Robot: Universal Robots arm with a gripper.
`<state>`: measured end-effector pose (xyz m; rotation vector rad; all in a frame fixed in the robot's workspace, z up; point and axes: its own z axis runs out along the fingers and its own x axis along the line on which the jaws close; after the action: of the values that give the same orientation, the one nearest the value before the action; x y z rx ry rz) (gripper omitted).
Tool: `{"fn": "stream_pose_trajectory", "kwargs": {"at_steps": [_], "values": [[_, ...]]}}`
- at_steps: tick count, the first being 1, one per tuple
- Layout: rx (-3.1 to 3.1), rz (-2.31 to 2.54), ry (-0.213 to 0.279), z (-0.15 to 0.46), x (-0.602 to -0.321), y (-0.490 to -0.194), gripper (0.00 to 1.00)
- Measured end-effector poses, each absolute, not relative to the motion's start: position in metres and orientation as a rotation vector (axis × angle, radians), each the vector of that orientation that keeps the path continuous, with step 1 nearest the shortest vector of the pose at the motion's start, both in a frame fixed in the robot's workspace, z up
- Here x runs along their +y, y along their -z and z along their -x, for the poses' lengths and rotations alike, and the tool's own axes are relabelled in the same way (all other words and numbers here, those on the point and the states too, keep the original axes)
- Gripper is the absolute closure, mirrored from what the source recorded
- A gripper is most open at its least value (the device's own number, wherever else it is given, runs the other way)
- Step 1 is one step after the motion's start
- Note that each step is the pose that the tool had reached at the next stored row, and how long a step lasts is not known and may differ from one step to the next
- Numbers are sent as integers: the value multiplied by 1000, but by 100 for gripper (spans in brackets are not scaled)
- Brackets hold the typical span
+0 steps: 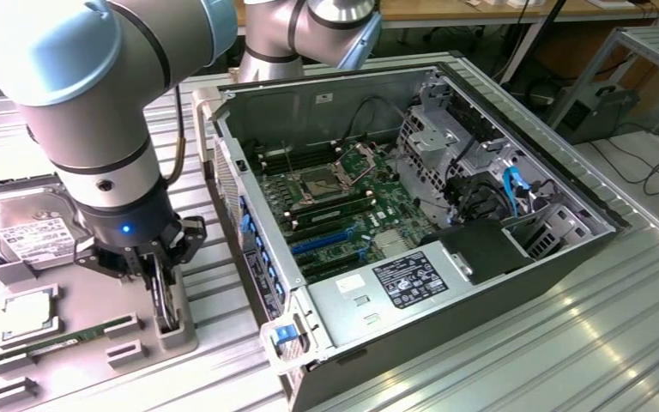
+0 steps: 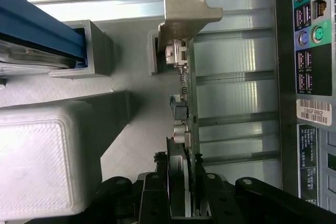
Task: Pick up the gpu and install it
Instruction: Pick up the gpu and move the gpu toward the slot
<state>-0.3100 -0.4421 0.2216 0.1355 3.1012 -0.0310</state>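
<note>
**Now: claw closed on the gpu card, card in its tray holder**

Here the biggest thing is the open computer case (image 1: 501,300), lying on its side just beside the claw (image 1: 160,279), with its board and blue slots (image 1: 318,240) facing up. The robot arm (image 1: 100,129) comes straight down onto the grey tray (image 1: 78,296). On the tray, further from the case than the claw, lie a hard drive (image 1: 21,227) and a green memory stick (image 1: 61,341).

The gpu card (image 2: 189,108) stands on edge in a grey holder directly under the claw. In the wrist view the two black fingers (image 2: 160,192) press on either face of it, closed to a narrow gap. Its pale metal bracket (image 2: 184,9) sits at the end far from the fingertips.

Risks, as I judge them:
- The grip is on a thin board near one end, so the card could swing or slip between the fingers.
- The bracket or lower edge could snag in the holder and tip the card.
- A tilted card would meet the case slot crooked and might jam.

The card's lower edge is buried in the holder. How far the fingers overlap the board is hard to make out. The arm's upper part is cut off.
</note>
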Motion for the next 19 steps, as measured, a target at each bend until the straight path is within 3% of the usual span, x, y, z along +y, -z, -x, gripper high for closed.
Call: {"fn": "stream_pose_trajectory", "kwargs": {"at_steps": [19], "values": [[3101,-135,31,310,-442,-239,71]]}}
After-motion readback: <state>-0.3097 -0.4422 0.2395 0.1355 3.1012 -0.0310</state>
